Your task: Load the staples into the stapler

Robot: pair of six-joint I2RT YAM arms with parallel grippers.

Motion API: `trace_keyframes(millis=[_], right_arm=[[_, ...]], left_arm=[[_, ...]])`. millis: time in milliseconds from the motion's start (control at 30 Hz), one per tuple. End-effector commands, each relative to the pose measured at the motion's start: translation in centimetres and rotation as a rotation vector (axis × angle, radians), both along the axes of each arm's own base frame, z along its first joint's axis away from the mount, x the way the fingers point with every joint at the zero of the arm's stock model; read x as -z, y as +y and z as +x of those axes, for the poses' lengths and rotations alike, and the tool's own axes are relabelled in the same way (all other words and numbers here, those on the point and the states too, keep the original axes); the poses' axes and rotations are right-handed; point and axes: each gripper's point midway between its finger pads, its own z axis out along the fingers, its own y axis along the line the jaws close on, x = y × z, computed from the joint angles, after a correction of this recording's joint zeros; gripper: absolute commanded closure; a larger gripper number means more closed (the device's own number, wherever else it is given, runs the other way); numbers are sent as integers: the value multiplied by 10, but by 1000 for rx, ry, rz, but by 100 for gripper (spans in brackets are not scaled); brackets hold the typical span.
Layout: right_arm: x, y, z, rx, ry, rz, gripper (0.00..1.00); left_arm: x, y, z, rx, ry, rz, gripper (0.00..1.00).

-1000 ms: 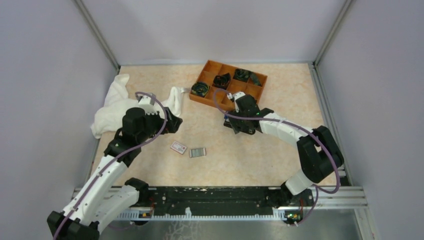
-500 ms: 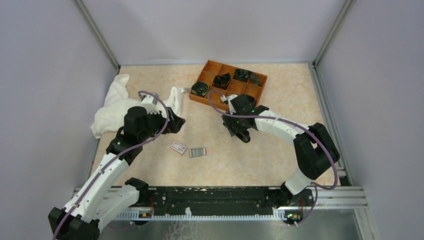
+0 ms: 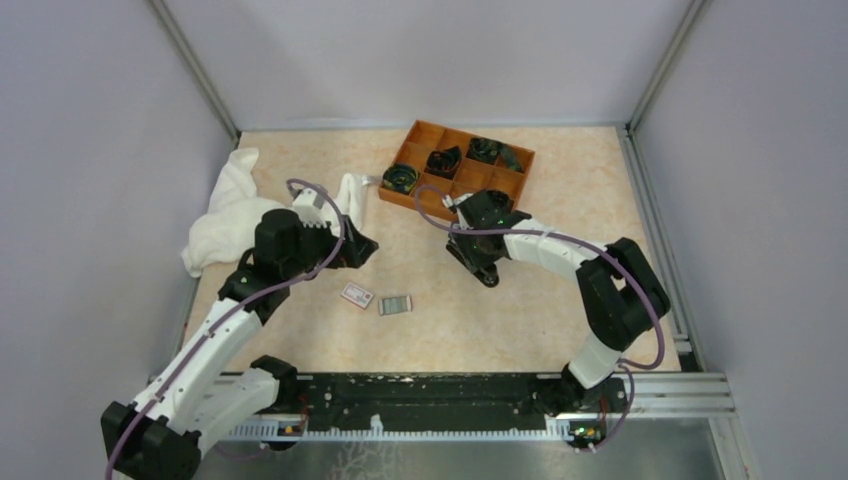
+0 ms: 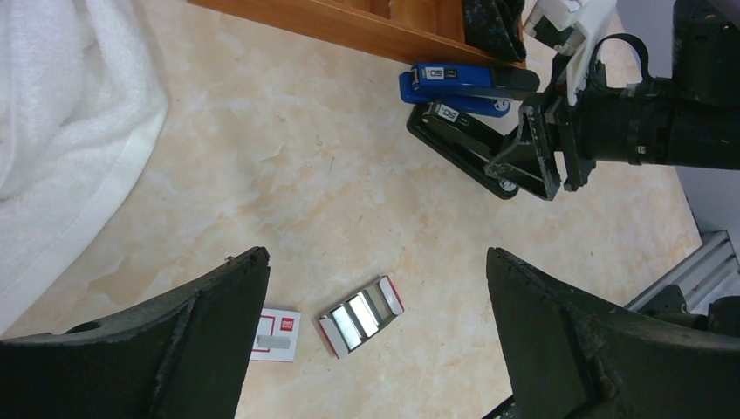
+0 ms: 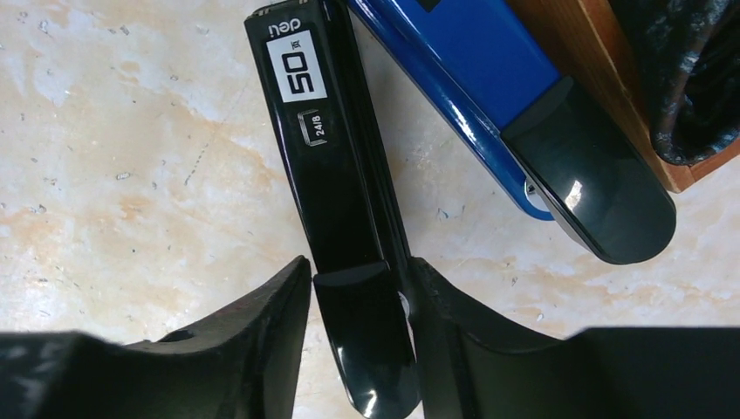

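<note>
— Stapler (image 5: 336,175), the black one: where does it lie?

— Flat on the table (image 4: 262,175), top arm down, just beside the blue stapler (image 5: 471,78), which lies along the near wall of the orange organiser (image 4: 349,22). Right wrist view: my right gripper (image 5: 358,301) straddles its glossy end, one finger at each flank.

— Gripped, then?

— I cannot tell. The jaws stand about half spread, with the fingers (image 5: 270,323) at or almost at the sides. Whether they press is not shown.

— And the other arm?

— Left gripper (image 4: 375,262): jaws spread wide, nothing between them, hanging beyond and to the left of the staples (image 4: 359,316). These sit as silver strips in their open white carton, well apart from the stapler and nearer my arm bases. A red-labelled piece of the carton (image 4: 281,325) lies just beside them, with what looks like one more strip on it. White towel (image 4: 61,131) to the left, not involved.

— Step in hand?

— I read it as the first: securing the stapler. I judge that nothing is loaded and the top arm is not yet lifted.

— Next move?

— In my judgement, a firm pinch across the body, then the hinged arm swung up to expose the magazine, without nudging the blue one. After that my left jaws need to narrow and come down low on a single strip. It is thin and sits inside the carton, so the pinch must be square and shallow.
</note>
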Motion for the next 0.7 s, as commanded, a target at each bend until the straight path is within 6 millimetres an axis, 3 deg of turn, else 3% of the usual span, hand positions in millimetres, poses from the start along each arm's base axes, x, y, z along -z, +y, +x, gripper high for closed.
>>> trace_keyframes(millis=[0, 267, 533, 667], right_arm=[[-15, 7, 9, 3, -49, 26, 58], [-46, 41, 9, -7, -129, 242, 82], [-103, 79, 8, -21, -268, 558, 100], [-127, 87, 3, -15, -321, 689, 100]], left_arm=[[2, -14, -2, 78, 9, -41, 1], [18, -43, -11, 149, 117, -183, 2], [29, -76, -20, 193, 183, -268, 8], [34, -92, -22, 203, 210, -285, 11]])
